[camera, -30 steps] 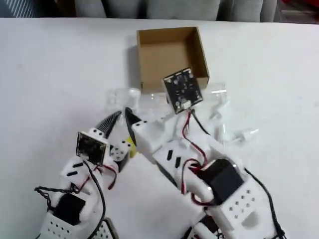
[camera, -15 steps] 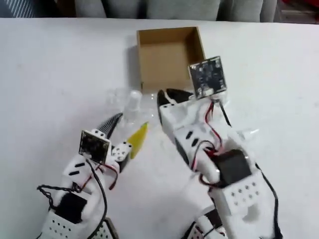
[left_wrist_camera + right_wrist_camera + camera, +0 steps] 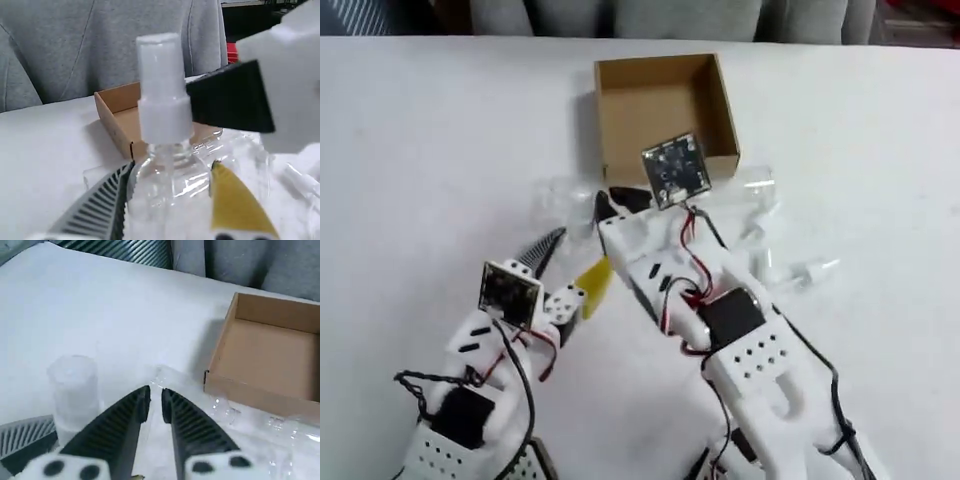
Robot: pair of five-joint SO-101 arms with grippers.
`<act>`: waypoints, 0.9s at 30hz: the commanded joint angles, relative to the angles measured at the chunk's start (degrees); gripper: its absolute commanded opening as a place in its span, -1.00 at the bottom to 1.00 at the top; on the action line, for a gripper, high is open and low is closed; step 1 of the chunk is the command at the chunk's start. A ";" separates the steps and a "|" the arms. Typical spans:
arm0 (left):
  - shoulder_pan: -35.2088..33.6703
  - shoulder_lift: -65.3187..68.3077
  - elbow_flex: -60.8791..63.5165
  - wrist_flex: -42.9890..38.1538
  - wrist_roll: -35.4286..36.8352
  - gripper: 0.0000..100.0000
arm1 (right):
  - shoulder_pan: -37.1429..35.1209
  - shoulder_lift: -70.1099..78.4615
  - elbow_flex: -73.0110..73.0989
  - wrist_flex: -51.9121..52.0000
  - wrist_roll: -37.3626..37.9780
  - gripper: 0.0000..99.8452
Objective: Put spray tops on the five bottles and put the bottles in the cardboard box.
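Note:
A clear bottle stands upright between the grey and yellow fingers of my left gripper, which is shut on it. A white spray top sits on its neck. In the high view the left gripper holds this bottle just in front of the cardboard box. My right gripper is beside the spray top, close to it. Its black fingers are slightly open with nothing between them. The cardboard box has nothing in it.
More clear bottles and loose spray tops lie on the white table to the right of the arms, in front of the box. Clear bottles also lie along the box's front wall. A grey chair back stands behind the table.
The right arm swung right towards the box, leaving the spray top on the bottle, then came back left beside it. The left arm stayed put with the bottle.

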 commanded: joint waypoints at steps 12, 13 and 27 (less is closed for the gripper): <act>0.40 -0.66 -0.79 -2.46 -0.79 -0.96 | 11.65 -5.14 2.64 1.27 1.93 -0.97; 0.40 -0.66 -0.79 -2.46 -0.79 -0.96 | 13.85 -5.05 2.37 1.19 4.13 -0.97; 0.31 -0.66 -0.62 -2.46 -0.79 -0.96 | 27.12 23.96 -18.81 1.63 13.36 -0.97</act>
